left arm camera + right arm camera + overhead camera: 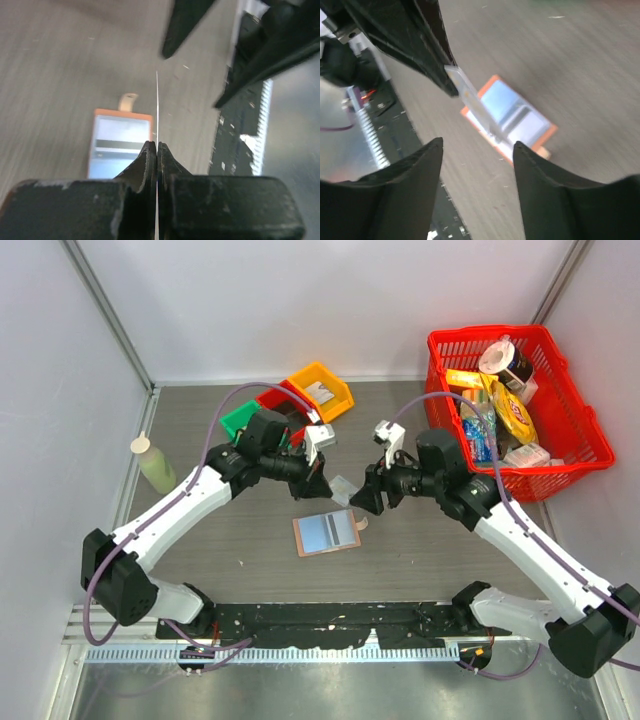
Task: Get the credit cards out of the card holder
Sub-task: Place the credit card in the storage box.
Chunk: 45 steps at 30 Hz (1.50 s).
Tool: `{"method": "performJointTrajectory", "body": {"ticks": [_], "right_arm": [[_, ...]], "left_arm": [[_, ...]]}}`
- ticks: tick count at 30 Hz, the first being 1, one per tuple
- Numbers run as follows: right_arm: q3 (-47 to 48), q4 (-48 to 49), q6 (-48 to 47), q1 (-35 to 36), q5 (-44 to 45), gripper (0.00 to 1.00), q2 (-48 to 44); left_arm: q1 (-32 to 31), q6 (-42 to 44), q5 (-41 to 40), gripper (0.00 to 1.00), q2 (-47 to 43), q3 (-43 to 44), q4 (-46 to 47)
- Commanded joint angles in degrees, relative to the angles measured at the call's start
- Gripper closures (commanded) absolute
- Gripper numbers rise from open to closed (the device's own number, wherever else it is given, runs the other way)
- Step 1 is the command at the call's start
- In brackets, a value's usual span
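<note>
Card holder: lies open at centre of the table, nearer than both grippers.
Left gripper: pinched shut on one credit card, edge-on; we judge it held clear for removal.
Right gripper: jaws apart, empty, close by, having just passed it to the left gripper.

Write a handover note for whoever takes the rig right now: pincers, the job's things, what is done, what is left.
The left pincer is shut on one credit card, held in the air above the table.
The right pincer is open and empty, close beside that card.
The card holder lies open and flat between the arms.
Done: one card is out.
Left: set this card down, then check the holder's pale striped panel. It may be another card; I cannot tell.
</note>
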Motion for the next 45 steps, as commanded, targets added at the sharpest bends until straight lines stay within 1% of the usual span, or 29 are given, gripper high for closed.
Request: {"method": "performJointTrajectory", "body": {"ticks": [1,2,3,4,5,6,12,14,17,22,25,32,36,41,43,45], "right_arm": [[-3.5,12.2,9.9,-0.8,16.3,0.28,-7.4],[-4.8,13.7,10.6,-0.8,21.5,0.24,-8.0],[-5.5,14.4,13.0,-0.8,24.2,0.15,-9.8],[-6.7,14.9,14.0,-0.8,29.2,0.11,-10.8],[-7.4,15.1,15.3,-0.8,30.7,0.11,-12.4],[-8.4,15.6,15.8,-0.8,34.4,0.11,-13.4],[-15.0,19.6,19.0,-0.7,41.8,0.11,-19.5],[-17.1,21.1,20.0,-0.8,43.8,0.11,-21.2],[-18.9,22.3,20.2,-0.8,44.9,0.12,-22.3],[-20.2,21.8,19.6,-0.8,46.1,0.12,-22.2],[-20.9,22.0,19.5,-0.8,46.8,0.12,-22.1],[-22.2,22.0,18.8,-0.8,47.6,0.12,-21.8],[-22.5,22.1,18.8,-0.8,47.9,0.12,-21.7],[-22.8,22.1,18.7,-0.8,48.1,0.12,-21.5],[-22.9,22.2,18.7,-0.8,48.2,0.12,-21.7],[-22.8,22.2,18.7,-0.9,48.3,0.12,-21.7]], "left_arm": [[3.1,-17.2,-13.3,1.00,-2.1,-4.8,19.8],[3.7,-20.1,-16.2,1.00,-1.9,-5.2,22.8],[4.3,-22.9,-21.3,1.00,-1.4,-5.8,25.5],[4.8,-25.8,-25.1,1.00,-0.6,-6.0,27.5],[5.3,-28.4,-27.9,1.00,0.3,-6.0,29.6],[5.8,-31.0,-31.3,1.00,1.5,-5.9,31.7],[9.2,-47.5,-45.4,1.00,10.7,-2.1,41.7],[10.4,-53.9,-47.8,1.00,15.9,0.5,44.0],[11.0,-57.8,-50.6,1.00,23.2,6.3,47.2],[12.0,-60.3,-52.4,1.00,35.1,18.2,46.2],[13.1,-62.5,-54.6,1.00,40.4,22.8,46.6],[14.6,-64.3,-52.0,0.99,52.0,35.8,43.9],[14.6,-64.9,-52.1,0.95,56.2,40.8,41.5],[14.6,-66.9,-50.4,0.91,59.3,44.0,39.5],[14.6,-67.5,-48.6,0.85,59.6,44.5,39.1],[14.4,-68.0,-48.6,0.77,59.4,44.3,38.4]]}}
